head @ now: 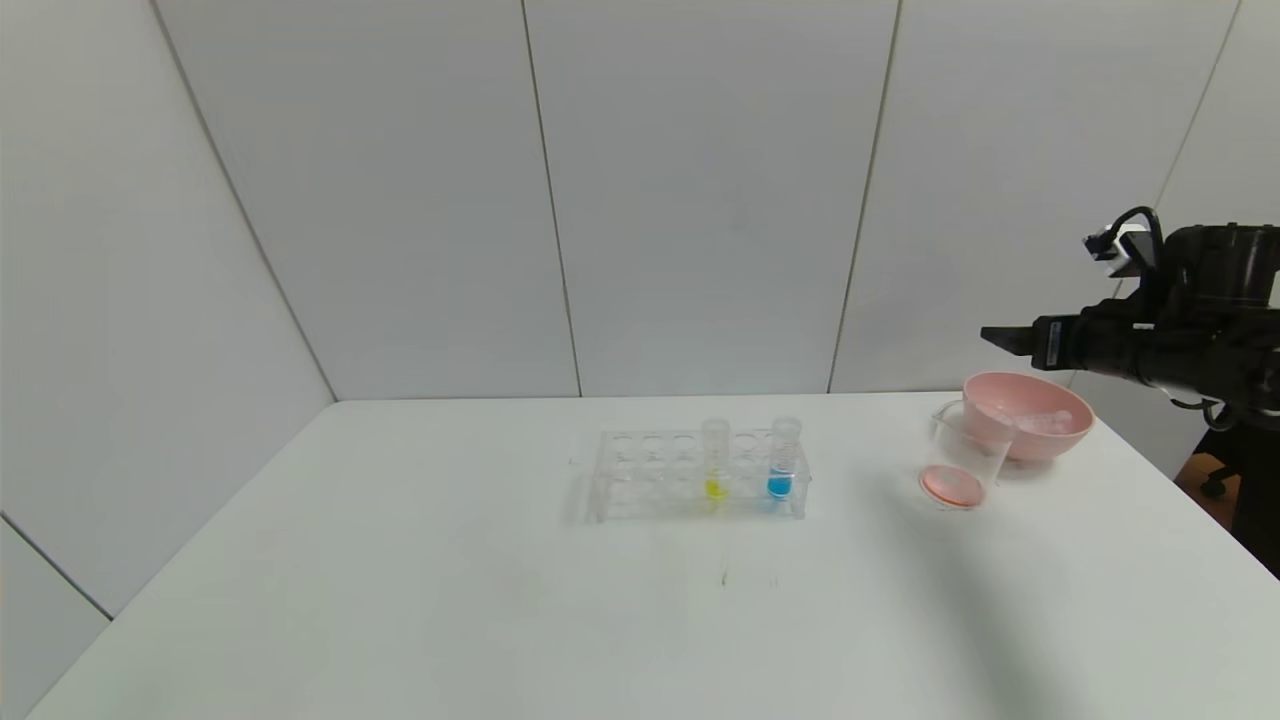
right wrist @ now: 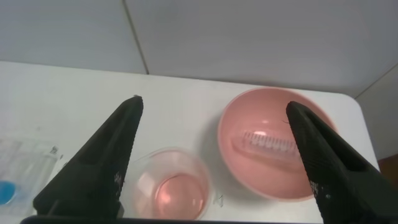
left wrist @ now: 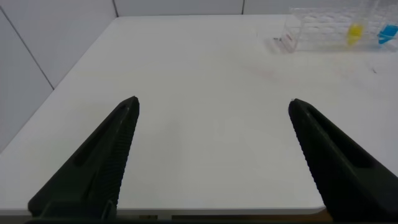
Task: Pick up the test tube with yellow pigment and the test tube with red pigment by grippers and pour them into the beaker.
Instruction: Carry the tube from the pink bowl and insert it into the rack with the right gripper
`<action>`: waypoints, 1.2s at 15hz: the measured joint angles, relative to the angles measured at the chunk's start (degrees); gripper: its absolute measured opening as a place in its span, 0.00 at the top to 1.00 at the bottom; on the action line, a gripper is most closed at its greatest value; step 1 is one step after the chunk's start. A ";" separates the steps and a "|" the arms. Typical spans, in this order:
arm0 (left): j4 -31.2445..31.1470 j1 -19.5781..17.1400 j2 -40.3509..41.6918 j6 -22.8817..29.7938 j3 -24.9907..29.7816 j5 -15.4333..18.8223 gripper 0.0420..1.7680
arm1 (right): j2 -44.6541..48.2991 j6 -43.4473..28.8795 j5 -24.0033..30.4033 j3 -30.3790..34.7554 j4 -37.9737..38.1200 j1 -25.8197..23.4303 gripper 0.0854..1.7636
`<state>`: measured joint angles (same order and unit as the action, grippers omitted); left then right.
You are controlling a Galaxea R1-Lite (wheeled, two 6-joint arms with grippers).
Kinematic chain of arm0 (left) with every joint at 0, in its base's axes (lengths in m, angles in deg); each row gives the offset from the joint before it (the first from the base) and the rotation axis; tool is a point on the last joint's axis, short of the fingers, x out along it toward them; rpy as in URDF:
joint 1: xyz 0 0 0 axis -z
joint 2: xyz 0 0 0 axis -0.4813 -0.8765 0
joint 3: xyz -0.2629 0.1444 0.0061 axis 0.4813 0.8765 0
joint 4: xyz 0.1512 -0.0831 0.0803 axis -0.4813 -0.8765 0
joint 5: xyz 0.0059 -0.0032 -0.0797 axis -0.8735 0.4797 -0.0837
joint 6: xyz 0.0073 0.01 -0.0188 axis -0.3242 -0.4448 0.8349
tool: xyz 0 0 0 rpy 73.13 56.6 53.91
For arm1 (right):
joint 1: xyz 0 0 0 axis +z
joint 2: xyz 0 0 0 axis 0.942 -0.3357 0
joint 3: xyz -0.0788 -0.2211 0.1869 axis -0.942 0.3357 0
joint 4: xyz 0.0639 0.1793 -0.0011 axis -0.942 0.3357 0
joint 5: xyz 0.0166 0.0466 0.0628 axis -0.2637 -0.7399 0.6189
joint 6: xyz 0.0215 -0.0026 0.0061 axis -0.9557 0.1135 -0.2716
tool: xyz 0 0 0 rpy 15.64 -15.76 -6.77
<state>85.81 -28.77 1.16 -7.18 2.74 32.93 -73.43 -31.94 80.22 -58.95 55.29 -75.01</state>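
The test tube with yellow pigment (head: 715,462) stands upright in a clear rack (head: 650,470) at mid-table; it also shows in the left wrist view (left wrist: 355,31). The beaker (head: 960,465) stands right of the rack, with pink-red liquid at its bottom (right wrist: 171,186). A clear tube (right wrist: 267,144) lies in the pink bowl (head: 1040,445); I see no red liquid in it. My right gripper (head: 990,336) hovers open and empty high above the beaker and bowl (right wrist: 212,102). My left gripper (left wrist: 214,101) is open and empty over the table's near left part, out of the head view.
A tube with blue liquid (head: 782,460) stands in the rack two holes right of the yellow one. The pink bowl (right wrist: 249,171) stands just off the beaker's far right side, near the table's right edge. White wall panels stand behind the table.
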 joint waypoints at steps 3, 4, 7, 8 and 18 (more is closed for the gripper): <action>0.00 0.00 0.00 0.00 0.00 0.00 0.03 | 6.23 -1.85 -8.56 3.83 4.18 8.87 0.06; 0.00 0.00 0.00 0.00 0.00 0.00 0.03 | 7.80 -2.38 -11.46 5.12 4.13 12.26 0.05; 0.00 0.00 0.00 0.00 0.00 0.00 0.03 | 10.97 -3.96 -18.68 7.68 4.49 22.30 0.05; 0.00 0.00 0.00 0.00 0.00 0.00 0.03 | 11.61 -5.44 -21.36 8.12 4.57 25.73 0.05; 0.00 0.00 0.00 0.00 0.00 0.00 0.03 | 6.51 -23.69 -48.93 8.66 4.75 53.36 0.04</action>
<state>85.81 -28.77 1.16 -7.18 2.74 32.93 -66.92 -55.62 31.29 -50.29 60.05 -21.66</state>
